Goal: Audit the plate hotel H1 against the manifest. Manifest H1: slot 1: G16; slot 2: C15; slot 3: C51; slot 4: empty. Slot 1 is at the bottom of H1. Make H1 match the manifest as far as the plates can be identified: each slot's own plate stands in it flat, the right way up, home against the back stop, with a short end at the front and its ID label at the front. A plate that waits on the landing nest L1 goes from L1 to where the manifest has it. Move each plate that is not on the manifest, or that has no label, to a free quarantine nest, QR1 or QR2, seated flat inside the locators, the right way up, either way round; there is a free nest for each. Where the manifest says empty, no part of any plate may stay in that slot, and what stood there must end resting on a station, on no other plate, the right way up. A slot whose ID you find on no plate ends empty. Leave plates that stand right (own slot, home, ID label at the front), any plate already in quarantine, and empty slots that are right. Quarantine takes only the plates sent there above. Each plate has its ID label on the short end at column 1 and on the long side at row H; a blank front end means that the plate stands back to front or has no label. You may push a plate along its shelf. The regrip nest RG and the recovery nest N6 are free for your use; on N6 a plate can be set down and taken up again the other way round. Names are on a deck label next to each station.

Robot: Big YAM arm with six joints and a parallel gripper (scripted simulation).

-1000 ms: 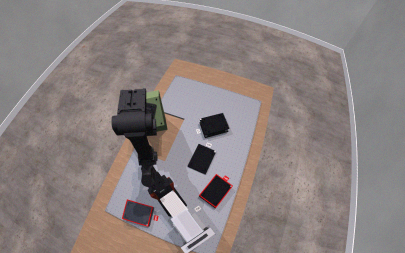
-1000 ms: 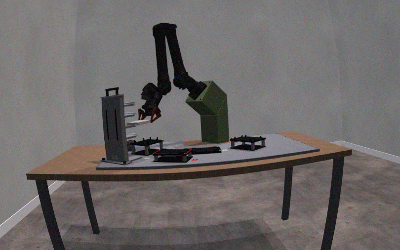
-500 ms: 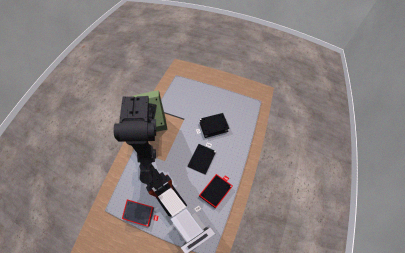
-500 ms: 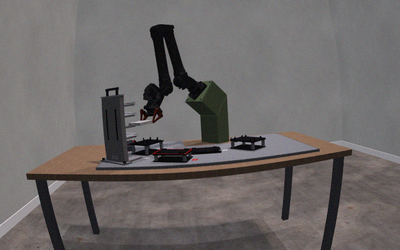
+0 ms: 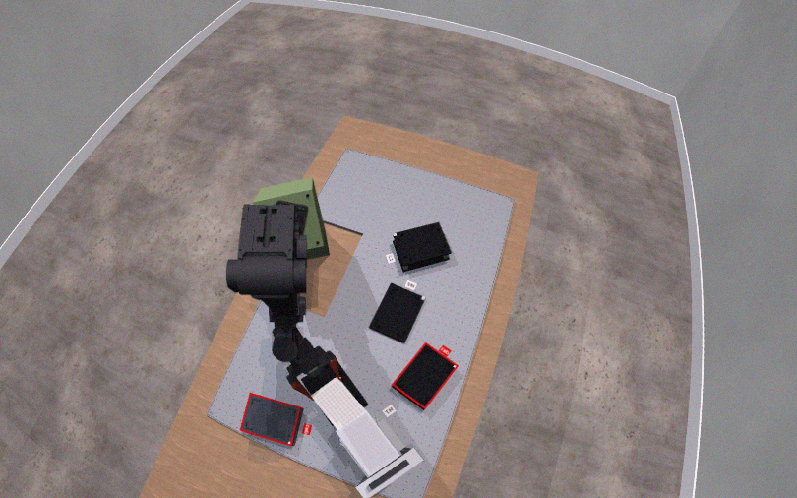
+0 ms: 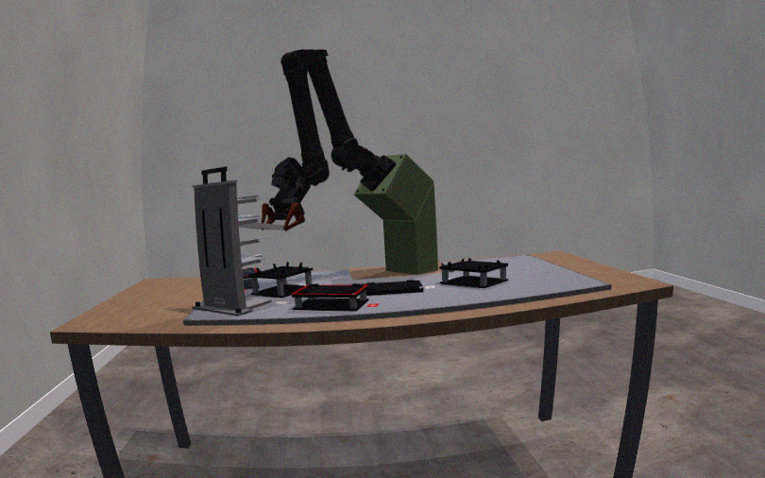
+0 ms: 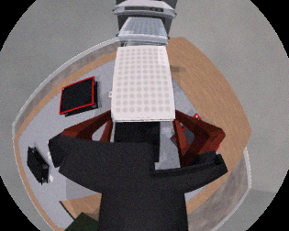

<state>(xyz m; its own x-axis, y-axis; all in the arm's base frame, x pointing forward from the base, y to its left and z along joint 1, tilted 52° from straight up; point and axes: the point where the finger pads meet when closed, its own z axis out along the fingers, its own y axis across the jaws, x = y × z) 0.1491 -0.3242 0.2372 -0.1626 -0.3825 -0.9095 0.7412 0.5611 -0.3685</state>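
My gripper [image 6: 283, 218] is shut on a white well plate [image 5: 340, 401], gripping its long sides near the end away from the hotel. The plate lies flat, level with the second shelf from the top, and is drawn mostly out of the hotel. In the wrist view the plate [image 7: 143, 84] stretches from my red fingers toward the hotel. I can read no label on it.
Two red-framed quarantine nests sit on the grey mat, one [image 5: 424, 375] right of the arm and one [image 5: 271, 419] left of the hotel. A flat black nest [image 5: 397, 312] and a raised black nest [image 5: 421, 246] lie farther back. The green arm base [image 5: 302, 217] stands at the mat's edge.
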